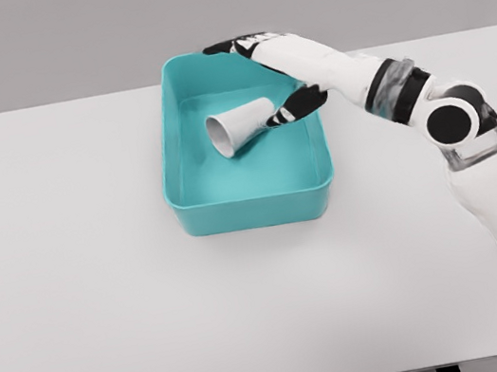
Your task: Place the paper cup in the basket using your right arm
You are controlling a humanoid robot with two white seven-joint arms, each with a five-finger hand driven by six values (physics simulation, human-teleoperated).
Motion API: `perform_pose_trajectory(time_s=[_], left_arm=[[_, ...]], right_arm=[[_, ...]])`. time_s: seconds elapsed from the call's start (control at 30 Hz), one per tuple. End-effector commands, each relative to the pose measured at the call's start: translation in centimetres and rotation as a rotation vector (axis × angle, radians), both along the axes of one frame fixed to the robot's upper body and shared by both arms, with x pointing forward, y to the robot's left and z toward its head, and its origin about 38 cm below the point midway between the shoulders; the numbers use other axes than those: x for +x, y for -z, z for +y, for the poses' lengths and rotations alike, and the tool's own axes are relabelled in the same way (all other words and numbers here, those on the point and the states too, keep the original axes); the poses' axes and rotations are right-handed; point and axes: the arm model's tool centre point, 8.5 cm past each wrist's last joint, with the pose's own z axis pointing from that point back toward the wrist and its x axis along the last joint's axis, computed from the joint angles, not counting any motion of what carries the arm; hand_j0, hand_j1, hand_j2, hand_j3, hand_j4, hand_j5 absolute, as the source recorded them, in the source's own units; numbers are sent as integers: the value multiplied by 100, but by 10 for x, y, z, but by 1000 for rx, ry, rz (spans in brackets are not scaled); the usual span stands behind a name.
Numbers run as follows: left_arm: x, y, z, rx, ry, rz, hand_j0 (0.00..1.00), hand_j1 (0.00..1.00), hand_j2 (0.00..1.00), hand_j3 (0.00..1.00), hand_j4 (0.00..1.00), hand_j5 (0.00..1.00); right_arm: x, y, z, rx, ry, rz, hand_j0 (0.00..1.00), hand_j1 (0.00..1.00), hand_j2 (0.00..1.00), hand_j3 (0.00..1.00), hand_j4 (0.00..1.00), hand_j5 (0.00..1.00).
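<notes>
Desk (72,275): white. Basket (252,206): teal, far centre. Right robot hand (272,76): over far-right rim, fingers spread, thumb apparently touching cup base; grip uncertain. Cup (240,127): tipped sideways inside basket. Risk: withdrawing thumb may drag cup out.

Cup (240,127): white paper, tapered, lying on its side inside the basket, in the far half, right of middle. Open mouth faces front-left, showing a grey interior; narrow base points back-right, touching or just beside a dark fingertip of the right hand (281,69). Basket (252,206): teal, rectangular, solid-walled with rounded corners and a thick rim, upright on the white worktop (72,275), at the centre and toward the far edge. Long sides run front to back. It holds the cup only.
</notes>
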Motion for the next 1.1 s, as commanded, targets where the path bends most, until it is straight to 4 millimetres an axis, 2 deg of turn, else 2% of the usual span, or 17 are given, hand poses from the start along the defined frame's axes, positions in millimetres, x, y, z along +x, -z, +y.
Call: perform_pose_trajectory(time_s=[0.0,0.07,0.13,0.2,0.4,1.07], left_arm=[[0,0,0,0,0,0,100,100,100,100,100,100],[0,0,0,0,1,0,100,100,100,100,100,100],[0,0,0,0,0,1,100,100,100,100,100,100],[0,0,0,0,1,1,100,100,100,100,100,100],[0,0,0,0,1,0,100,100,100,100,100,100],[0,0,0,0,-3,1,100,100,100,100,100,100]], right_arm=[[-10,-46,-64,96,41,-102,100,100,100,100,100,100],[-23,-23,-103,113,120,-80,100,100,100,100,100,100],[-34,-11,-136,102,195,-58,100,100,100,100,100,100],[-44,5,-157,110,253,-21,100,100,100,100,100,100],[-46,15,-162,110,270,4,100,100,100,100,100,100],[-44,21,-168,109,288,27,100,100,100,100,100,100]])
